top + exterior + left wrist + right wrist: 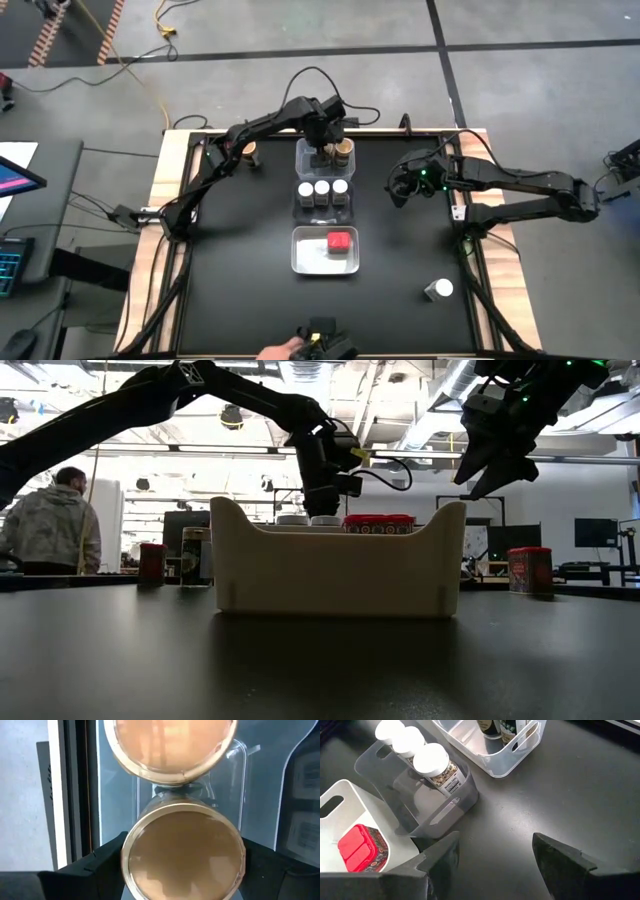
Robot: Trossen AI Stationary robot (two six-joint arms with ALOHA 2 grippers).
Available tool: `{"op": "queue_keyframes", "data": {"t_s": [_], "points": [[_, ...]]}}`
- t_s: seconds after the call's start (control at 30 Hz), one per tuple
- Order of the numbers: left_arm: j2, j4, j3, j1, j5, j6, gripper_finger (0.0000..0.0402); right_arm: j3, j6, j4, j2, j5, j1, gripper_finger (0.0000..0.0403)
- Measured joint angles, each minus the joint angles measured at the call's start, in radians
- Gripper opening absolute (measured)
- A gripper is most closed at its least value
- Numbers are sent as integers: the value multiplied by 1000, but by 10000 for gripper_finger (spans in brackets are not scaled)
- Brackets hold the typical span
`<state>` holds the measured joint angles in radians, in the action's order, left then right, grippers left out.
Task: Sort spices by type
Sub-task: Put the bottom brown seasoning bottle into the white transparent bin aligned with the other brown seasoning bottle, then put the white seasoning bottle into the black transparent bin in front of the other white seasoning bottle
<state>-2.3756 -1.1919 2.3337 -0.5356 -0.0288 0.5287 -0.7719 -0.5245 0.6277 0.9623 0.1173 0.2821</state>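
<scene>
While left hand [330,150] clamps a tan-top jar [182,855] upright over the far bin [300,160], right hand [492,852] hangs open, nearer the stray white-top jar [438,290].

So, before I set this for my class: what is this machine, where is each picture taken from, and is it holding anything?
Two robot arms work at a black table. One picture looks down from above, one looks level across the table, and one comes from each wrist. Three bins sit in a row: tan-topped jars in the far one, white-topped jars in the middle, a red-topped jar in the near one. The left gripper stands around a tan-topped jar in the far bin. The right gripper hangs open, empty, above the table.
</scene>
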Motion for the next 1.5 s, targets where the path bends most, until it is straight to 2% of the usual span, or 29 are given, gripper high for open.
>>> {"op": "queue_keyframes", "data": {"t_s": [0.6, 0.93, 1.2, 1.5], "points": [[0, 23, 0, -2, -3, 56, 297, 0, -33, 0, 0, 0, 0, 277], [0, 25, 0, -2, -1, 59, 349, 0, -33, 0, 0, 0, 0, 277], [14, 13, 0, -2, 0, 16, 352, -1, -33, 0, 0, 0, 0, 277], [106, -33, 0, -2, -20, -79, 352, -1, -28, 2, 8, 0, 0, 277]]}}
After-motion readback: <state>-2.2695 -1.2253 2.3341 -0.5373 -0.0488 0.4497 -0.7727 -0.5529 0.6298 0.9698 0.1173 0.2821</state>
